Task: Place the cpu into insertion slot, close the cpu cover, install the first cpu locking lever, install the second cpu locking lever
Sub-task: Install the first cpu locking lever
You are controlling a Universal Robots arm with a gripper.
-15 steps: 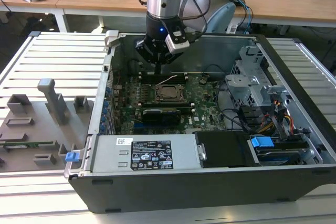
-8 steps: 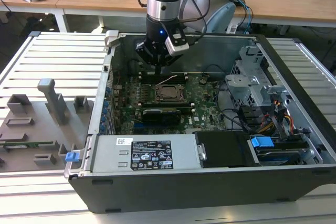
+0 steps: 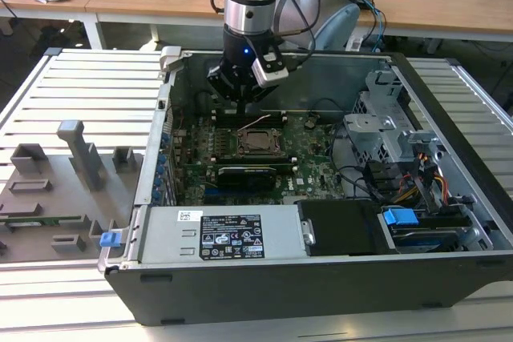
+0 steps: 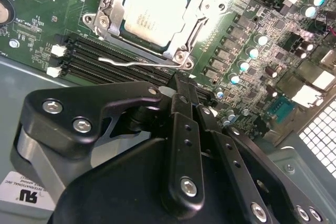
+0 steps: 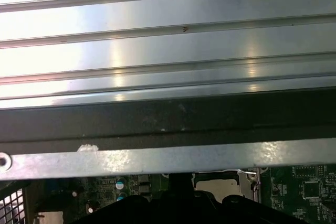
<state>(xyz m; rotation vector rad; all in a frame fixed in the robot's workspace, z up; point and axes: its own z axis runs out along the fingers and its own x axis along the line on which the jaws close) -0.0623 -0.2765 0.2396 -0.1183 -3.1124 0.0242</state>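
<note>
Inside the open computer case [image 3: 449, 222], the arm points straight down, its gripper [image 4: 176, 90] with fingers pinched together above the memory slots [image 4: 105, 59]. Just beyond, the cpu [image 4: 152, 11] sits in its socket, the cpu cover [image 4: 186, 38] closed around it, one locking lever [image 4: 131, 62] raised.

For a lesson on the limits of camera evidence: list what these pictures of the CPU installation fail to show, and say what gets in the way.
- The gripper: in the second wrist view its own black body hides the fingertips.
- The cpu cover: the second wrist view's edge cuts off one side.
- The cpu: in the first wrist view the gripper hides part of it.
</note>
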